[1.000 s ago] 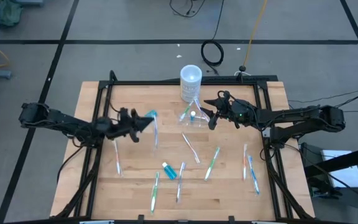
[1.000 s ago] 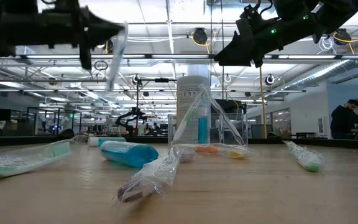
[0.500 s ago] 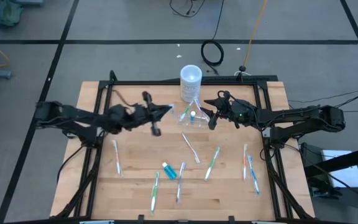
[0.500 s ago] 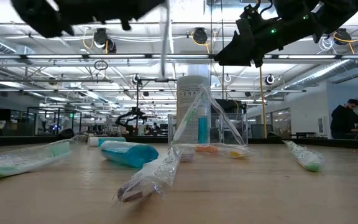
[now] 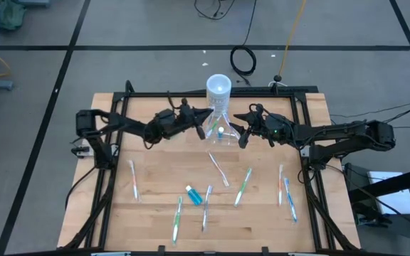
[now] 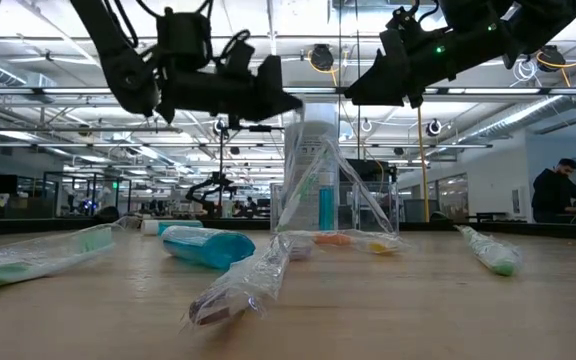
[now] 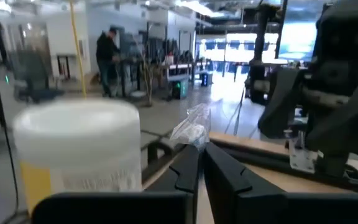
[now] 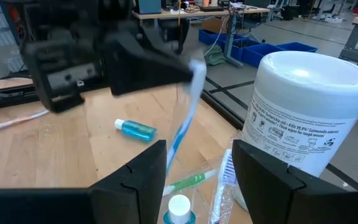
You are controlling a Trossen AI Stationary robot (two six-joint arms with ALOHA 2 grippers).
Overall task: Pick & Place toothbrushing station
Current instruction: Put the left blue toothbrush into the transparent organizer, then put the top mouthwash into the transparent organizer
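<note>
Low view puts a wrapped toothbrush (image 6: 236, 288) nearest, lower centre of the frame, with a blue tube (image 6: 206, 246) lying just behind it at centre left on the wooden surface (image 6: 418, 310). Farther back, at frame centre, stands the clear container (image 6: 330, 195) with brushes leaning inside, and the white cylinder (image 6: 310, 150) rises right behind it.

From above, the spread reads differently: loose brushes lie scattered over the lower half of the surface, the tube (image 5: 193, 195) among them, while the container (image 5: 220, 132) sits at upper centre just below the cylinder (image 5: 218, 91).

Left end effector (image 5: 196, 119) hangs at the container's left edge, and its own wrist camera shows its fingers (image 7: 185, 171) nearly together, pinching the crinkled wrapper of a blue toothbrush (image 8: 185, 118); the right wrist camera alone shows that brush slanting down toward the container.

Right end effector (image 5: 242, 131) hovers at the container's right side, fingers (image 8: 263, 174) partly open, holding nothing.
</note>
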